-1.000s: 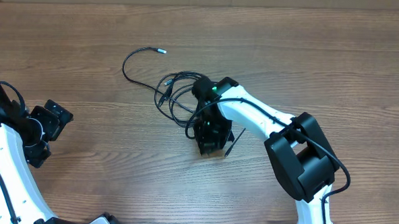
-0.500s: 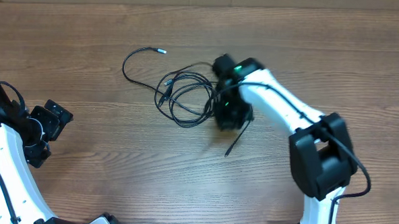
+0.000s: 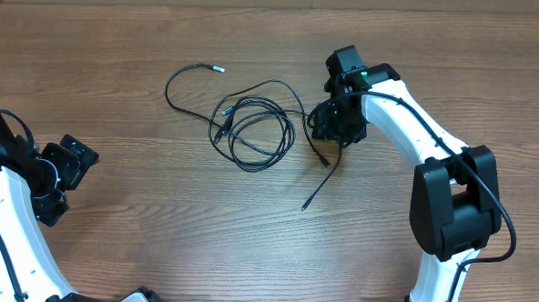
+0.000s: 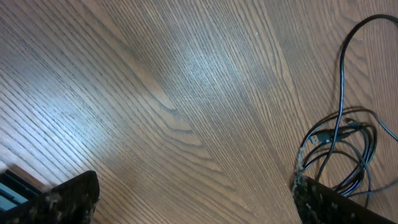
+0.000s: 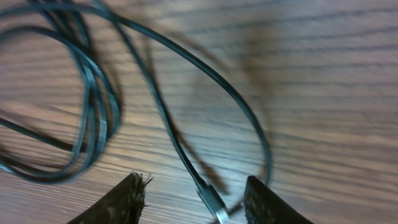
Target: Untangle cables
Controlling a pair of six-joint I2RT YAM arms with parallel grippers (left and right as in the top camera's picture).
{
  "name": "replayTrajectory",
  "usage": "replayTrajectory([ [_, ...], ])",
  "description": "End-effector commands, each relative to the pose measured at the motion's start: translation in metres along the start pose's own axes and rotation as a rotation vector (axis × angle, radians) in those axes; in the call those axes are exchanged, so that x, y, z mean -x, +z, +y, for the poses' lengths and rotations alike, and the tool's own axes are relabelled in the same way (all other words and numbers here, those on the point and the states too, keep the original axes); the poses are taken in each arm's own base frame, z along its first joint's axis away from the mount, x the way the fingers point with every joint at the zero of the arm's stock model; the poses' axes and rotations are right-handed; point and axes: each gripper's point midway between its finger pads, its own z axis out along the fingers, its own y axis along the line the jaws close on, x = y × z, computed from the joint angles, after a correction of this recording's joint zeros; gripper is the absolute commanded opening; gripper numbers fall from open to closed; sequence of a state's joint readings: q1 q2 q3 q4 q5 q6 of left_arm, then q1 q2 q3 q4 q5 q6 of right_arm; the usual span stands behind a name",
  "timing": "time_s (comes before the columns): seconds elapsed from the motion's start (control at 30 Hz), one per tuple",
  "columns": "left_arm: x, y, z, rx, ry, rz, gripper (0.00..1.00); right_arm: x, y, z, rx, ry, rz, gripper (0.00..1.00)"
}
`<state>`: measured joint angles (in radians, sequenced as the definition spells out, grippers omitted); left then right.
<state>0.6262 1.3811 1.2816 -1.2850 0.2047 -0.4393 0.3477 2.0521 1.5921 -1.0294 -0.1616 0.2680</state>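
Nearest, at the left edge: parked, left pincer (image 4: 193, 202) spread wide, holding nothing. Further in: just swung the right pincer (image 5: 199, 198) rightward and away, then parted it, leaving a thin glossy black strand lying loose between the fingers. Drew one arc clear of the cables (image 3: 225, 122); otherwise looped mid-table on the matte, wood-grained table (image 3: 110, 253). Farthest: a silvery plug tip (image 3: 220, 69).

We'd call this a robotics lab or test bench. We're looking down on a plain wood-grain table (image 3: 137, 254) with a white-and-black left arm (image 3: 7, 221) and right arm (image 3: 394, 106) reaching over it, and some loose black cables (image 3: 256, 137) for practice.
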Motion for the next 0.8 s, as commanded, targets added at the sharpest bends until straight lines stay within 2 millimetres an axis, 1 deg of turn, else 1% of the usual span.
replayTrajectory([
  [0.0, 0.000, -0.004, 0.001, -0.003, -0.004, -0.020, 1.00, 0.013, -0.017, 0.028, 0.118, -0.030, -0.065, 0.37],
  [0.1, 0.000, -0.004, 0.001, -0.003, -0.004, -0.020, 1.00, 0.020, -0.014, 0.039, 0.154, -0.053, -0.101, 0.09],
  [0.13, 0.000, -0.004, 0.001, -0.003, -0.004, -0.020, 1.00, 0.021, -0.012, 0.042, 0.160, -0.061, -0.109, 0.04],
  [0.27, 0.000, -0.004, 0.001, -0.003, -0.004, -0.020, 0.99, 0.016, -0.003, 0.050, 0.169, -0.063, -0.111, 0.04],
  [0.4, 0.000, -0.004, 0.001, -0.003, -0.004, -0.020, 0.99, 0.006, 0.009, 0.053, 0.163, 0.033, -0.085, 0.04],
  [0.5, 0.000, -0.004, 0.001, -0.003, -0.004, -0.020, 0.99, -0.003, 0.024, 0.052, 0.154, 0.120, -0.073, 0.04],
  [0.63, 0.000, -0.004, 0.001, -0.003, -0.004, -0.020, 1.00, -0.012, 0.048, 0.059, 0.186, 0.187, -0.093, 0.06],
  [0.7, 0.000, -0.004, 0.001, -0.003, -0.004, -0.020, 1.00, -0.021, 0.057, 0.069, 0.231, 0.200, -0.078, 0.07],
  [0.77, 0.000, -0.004, 0.001, -0.003, -0.004, -0.020, 1.00, -0.032, 0.059, 0.088, 0.311, 0.174, -0.038, 0.07],
])
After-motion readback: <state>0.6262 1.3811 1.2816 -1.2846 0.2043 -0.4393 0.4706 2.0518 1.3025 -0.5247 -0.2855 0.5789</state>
